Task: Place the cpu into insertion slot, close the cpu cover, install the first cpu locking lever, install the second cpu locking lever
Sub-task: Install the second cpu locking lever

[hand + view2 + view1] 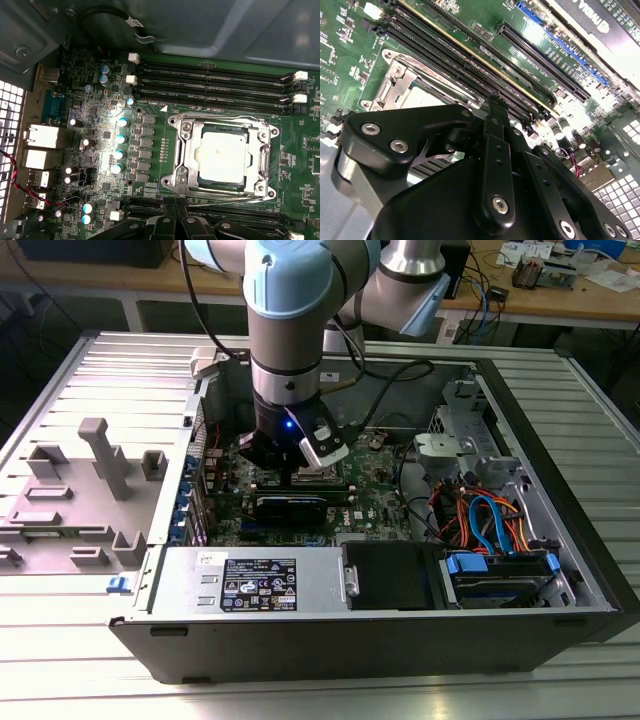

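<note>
The cpu (221,156) is seen seated in the insertion slot (252,187), with the cpu cover (190,150) lowered around it. The gripper (175,225) hangs just beside the socket; it is shut, holding nothing. Lever installation is judged in hand, calling for careful hooking.

Silver-grey cpu (221,156); grey cpu cover (186,150); green motherboard (150,100)
</note>
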`<action>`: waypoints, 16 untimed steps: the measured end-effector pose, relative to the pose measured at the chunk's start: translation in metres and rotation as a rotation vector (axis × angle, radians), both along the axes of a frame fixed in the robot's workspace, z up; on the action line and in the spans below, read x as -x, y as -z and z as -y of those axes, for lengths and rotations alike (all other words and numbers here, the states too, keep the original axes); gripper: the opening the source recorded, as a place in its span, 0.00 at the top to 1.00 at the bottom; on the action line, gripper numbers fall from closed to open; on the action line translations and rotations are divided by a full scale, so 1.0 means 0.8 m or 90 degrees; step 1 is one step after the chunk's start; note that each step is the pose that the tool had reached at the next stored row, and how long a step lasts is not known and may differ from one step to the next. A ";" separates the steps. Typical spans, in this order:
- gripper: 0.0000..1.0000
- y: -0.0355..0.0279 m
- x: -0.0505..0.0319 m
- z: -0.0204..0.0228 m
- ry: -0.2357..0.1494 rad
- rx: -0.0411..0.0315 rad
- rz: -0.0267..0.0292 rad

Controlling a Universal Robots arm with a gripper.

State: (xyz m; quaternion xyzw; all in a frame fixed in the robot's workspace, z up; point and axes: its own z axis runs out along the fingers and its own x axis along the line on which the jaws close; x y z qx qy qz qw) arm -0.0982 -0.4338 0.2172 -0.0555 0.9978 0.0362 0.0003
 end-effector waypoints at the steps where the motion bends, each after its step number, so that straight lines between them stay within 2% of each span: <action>1: 0.89 0.0002 0.000 0.0001 0.000 -0.0006 -0.0001; 2: 0.89 0.0005 0.000 0.0003 0.000 -0.0014 0.0000; 3: 0.89 0.0020 0.000 0.0004 -0.002 -0.0058 -0.0001; 4: 0.89 0.0033 0.000 0.0004 -0.002 -0.0079 -0.0001; 13: 0.89 0.0033 0.000 0.0004 -0.002 -0.0079 -0.0006; 16: 0.89 0.0045 0.000 0.0004 -0.002 -0.0098 -0.0006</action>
